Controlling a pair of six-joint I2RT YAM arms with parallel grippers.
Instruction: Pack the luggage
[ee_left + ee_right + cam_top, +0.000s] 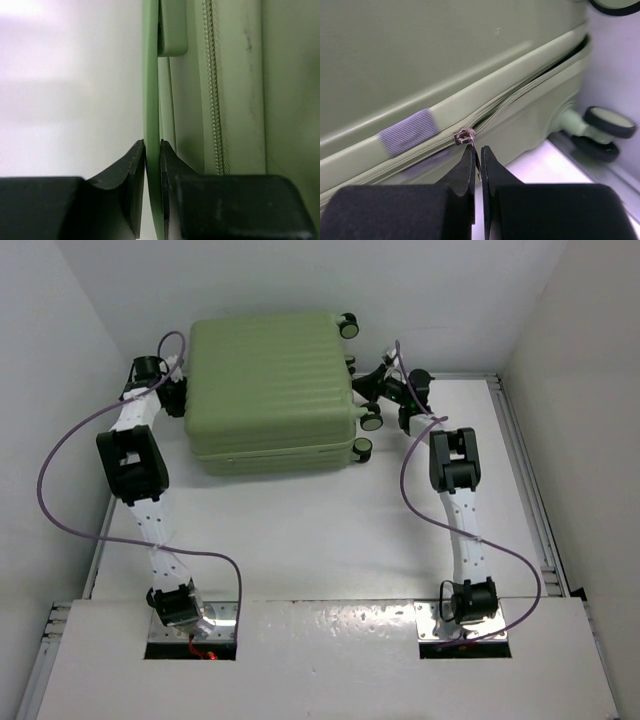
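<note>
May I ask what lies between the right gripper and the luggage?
Only the zipper pull, pinched in the right gripper, joins it to the luggage; right wrist view.

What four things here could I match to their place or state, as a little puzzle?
Things:
1. left gripper
2. right gripper
3. wheel
4. striped patch

Places or states:
A. grey, on the green strip along the seam of the suitcase
B. shut on the zipper pull
C. clamped on a thin green edge of the suitcase
D. black-rimmed, sticking out at a corner of the suitcase

Pairs: 1-C, 2-B, 3-D, 4-A.
</note>
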